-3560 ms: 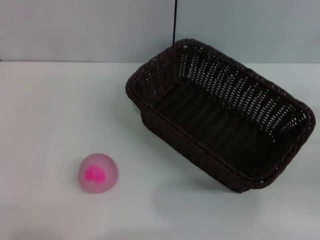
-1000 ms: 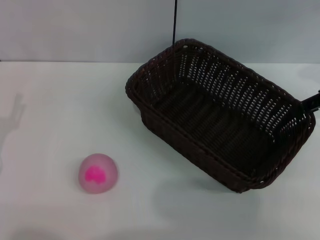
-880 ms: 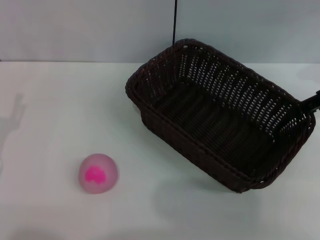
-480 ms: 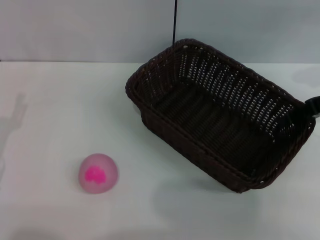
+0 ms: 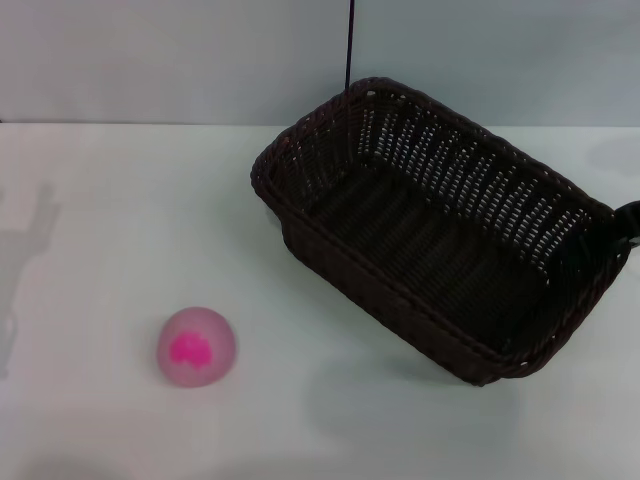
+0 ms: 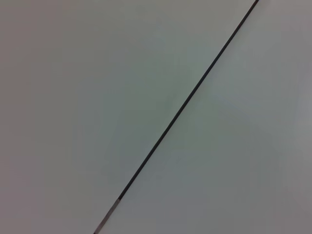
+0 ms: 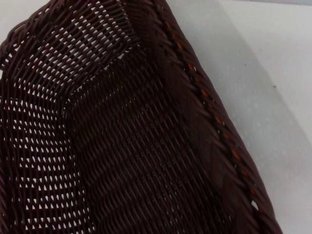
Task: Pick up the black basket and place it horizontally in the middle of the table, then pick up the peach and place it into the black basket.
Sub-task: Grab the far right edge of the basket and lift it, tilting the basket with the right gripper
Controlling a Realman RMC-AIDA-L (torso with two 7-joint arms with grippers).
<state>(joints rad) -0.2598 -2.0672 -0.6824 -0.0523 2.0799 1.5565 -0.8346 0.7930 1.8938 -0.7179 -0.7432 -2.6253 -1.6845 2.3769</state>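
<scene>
The black basket [image 5: 430,240] stands empty at the right of the white table [image 5: 120,200], turned at a slant, with one corner near the back wall. The peach [image 5: 196,346] lies on the table at the front left, well apart from the basket, magenta blotch facing me. A dark part of my right gripper [image 5: 629,222] shows at the right edge of the head view, at the basket's right corner. The right wrist view looks closely into the basket [image 7: 122,146] and along its braided rim [image 7: 214,122], with no fingers in it. My left gripper is out of view.
A grey wall with a dark vertical seam [image 5: 349,45] stands behind the table. The left wrist view shows only this wall and seam [image 6: 185,102]. An arm's shadow [image 5: 25,240] falls on the table at the far left.
The dark part of my right gripper has come in at the right edge and moved down to the basket's right corner. A shadow has appeared at the far left. Basket and peach have not moved.
</scene>
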